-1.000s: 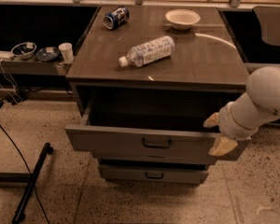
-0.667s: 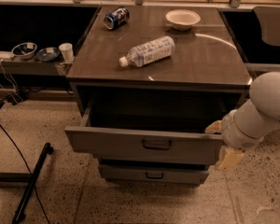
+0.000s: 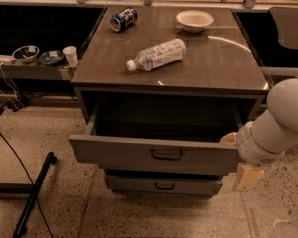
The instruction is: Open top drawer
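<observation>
The top drawer (image 3: pixel 124 153) is a wide grey front with a small dark loop handle (image 3: pixel 166 154). It stands pulled well out of the cabinet, and its dark inside shows behind the front. My gripper (image 3: pixel 239 157) is at the drawer's right end, on a white arm coming in from the right. Its cream fingers (image 3: pixel 248 176) stand apart, one near the drawer's upper right corner and one lower, just off the front. They hold nothing.
A narrower grey drawer (image 3: pixel 164 185) sits shut below. On the cabinet top (image 3: pixel 218 63) lie a plastic bottle (image 3: pixel 156 54), a can (image 3: pixel 123 19) and a white bowl (image 3: pixel 194 20). A low shelf at the left holds bowls (image 3: pixel 26 52) and a cup (image 3: pixel 69 55). A black stand leg (image 3: pixel 32 195) and cables lie on the floor at the left.
My gripper and arm have drawn back to the right, away from the drawer's right end. The drawer has stayed pulled out.
</observation>
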